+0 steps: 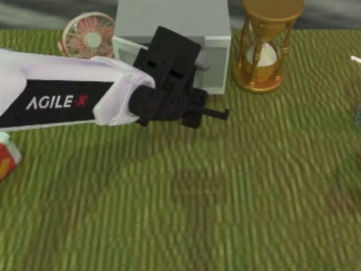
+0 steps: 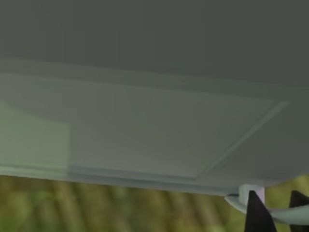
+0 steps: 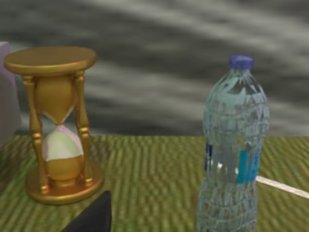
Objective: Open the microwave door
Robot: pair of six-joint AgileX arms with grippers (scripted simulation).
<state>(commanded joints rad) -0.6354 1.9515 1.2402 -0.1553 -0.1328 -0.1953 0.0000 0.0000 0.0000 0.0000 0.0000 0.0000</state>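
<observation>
at the table's far edge: microwave [image 1: 172,22], front facing the camera side
microwave door [image 1: 127,53]: long axis left-right
left gripper [image 1: 204,62]: at the door handle [image 2: 270,210], jaws astride it
right arm: out of top view

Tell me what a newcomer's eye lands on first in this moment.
The left arm stretches in from the table's left, its black left gripper right at the front of the silver microwave at the table's back edge. A golden hourglass stands just right of the microwave, a small pink fan to its left.

Overhead view; two low wrist close-ups
</observation>
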